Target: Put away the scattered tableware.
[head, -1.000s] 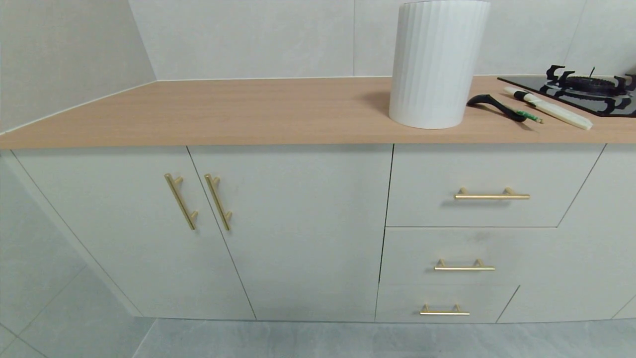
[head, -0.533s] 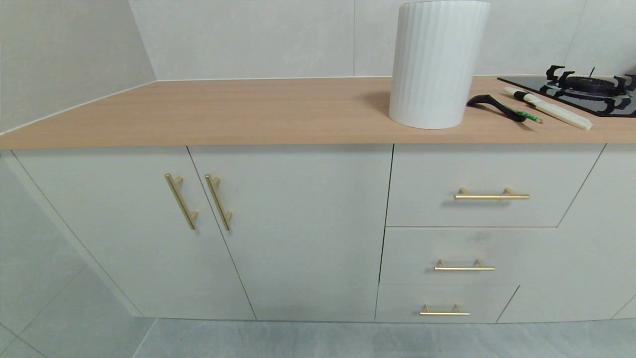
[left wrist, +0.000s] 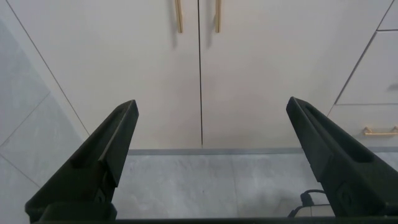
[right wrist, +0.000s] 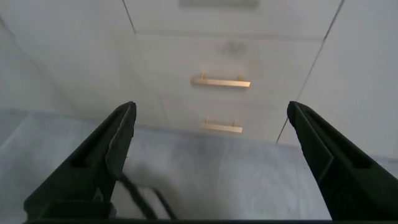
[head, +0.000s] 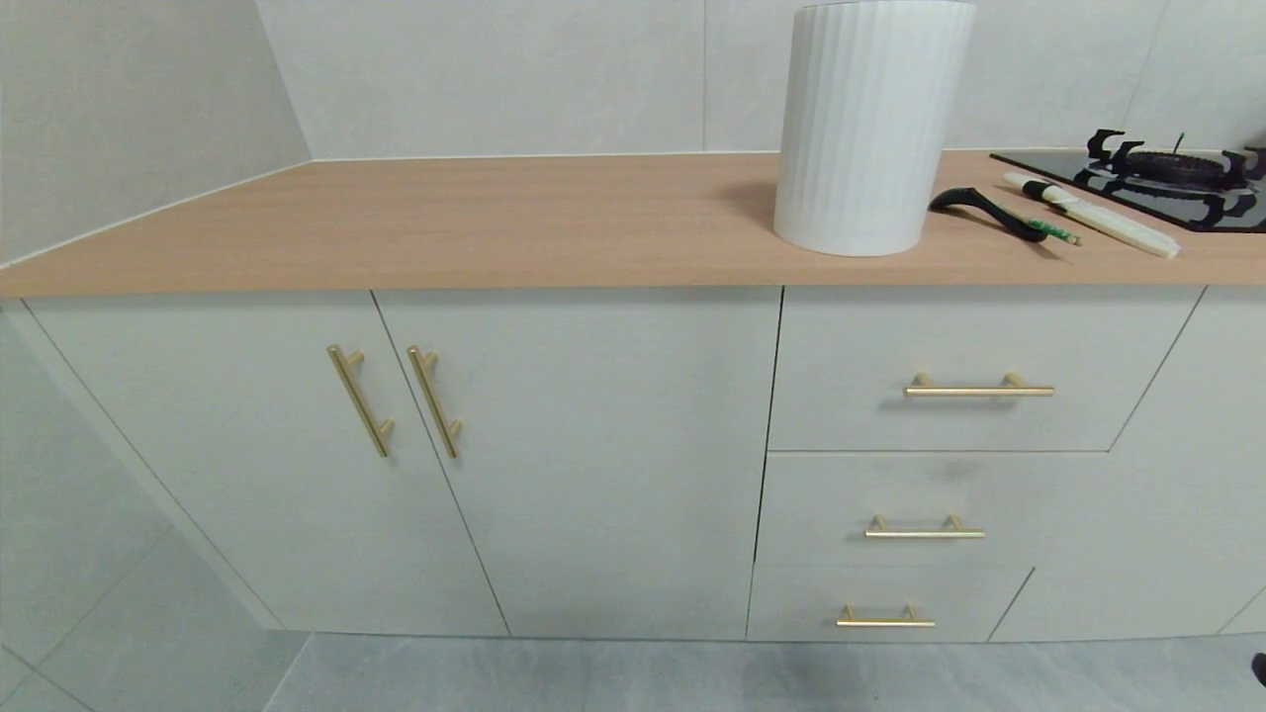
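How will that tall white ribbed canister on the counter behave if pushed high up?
The white ribbed canister stands tall, so a high push would probably tip it. It looks ceramic, likely heavy and breakable. Ribs may aid grip.

One white ribbed canister [head: 860,129] is counted. Right of the canister, one black-handled utensil [head: 979,210], one white utensil [head: 1098,218] and one burner [head: 1167,168] are seen. Below the canister, three drawers [head: 841,366] and two doors [head: 593,445] are counted.

Tall canister [head: 863,129] beside black utensil [head: 981,210], perhaps touching.

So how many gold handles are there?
5: left door handle, right door handle, top drawer handle, middle drawer handle, bottom drawer handle. None seem hidden.
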Available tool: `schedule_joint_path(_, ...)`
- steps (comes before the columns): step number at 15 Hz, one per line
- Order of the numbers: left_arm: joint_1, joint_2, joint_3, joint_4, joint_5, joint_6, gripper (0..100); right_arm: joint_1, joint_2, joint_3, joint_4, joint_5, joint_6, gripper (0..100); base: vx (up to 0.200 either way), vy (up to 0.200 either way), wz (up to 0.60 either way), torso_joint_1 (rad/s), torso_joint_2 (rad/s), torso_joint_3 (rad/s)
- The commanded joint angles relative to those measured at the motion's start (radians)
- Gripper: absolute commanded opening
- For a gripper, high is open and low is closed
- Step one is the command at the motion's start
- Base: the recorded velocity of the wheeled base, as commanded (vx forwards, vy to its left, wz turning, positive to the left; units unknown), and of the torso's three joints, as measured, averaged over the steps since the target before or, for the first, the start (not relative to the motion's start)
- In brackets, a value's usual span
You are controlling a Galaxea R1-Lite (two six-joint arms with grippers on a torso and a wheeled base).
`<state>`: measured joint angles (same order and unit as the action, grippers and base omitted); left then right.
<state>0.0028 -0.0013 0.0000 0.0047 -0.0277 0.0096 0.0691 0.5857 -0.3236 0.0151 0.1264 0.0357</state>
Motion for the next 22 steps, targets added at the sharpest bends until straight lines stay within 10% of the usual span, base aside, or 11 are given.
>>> schedule_joint_path(1,0.000,0.001,0.000,0.000,0.000,0.000,100,0.031,0.378,-0.118,-0.021,0.027,0.001,100,0.000,0.000,0.00,0.000,0.00,0.000)
schedule_joint_path(11,0.000,0.001,0.000,0.000,0.000,0.000,100,0.032,1.238,-0.169,-0.623,0.039,0.001,100,0.000,0.000,0.00,0.000,0.00,0.000)
schedule_joint_path(22,0.000,0.001,0.000,0.000,0.000,0.001,100,-0.009,1.614,-0.181,-1.069,-0.067,0.007,100,0.000,0.000,0.00,0.000,0.00,0.000)
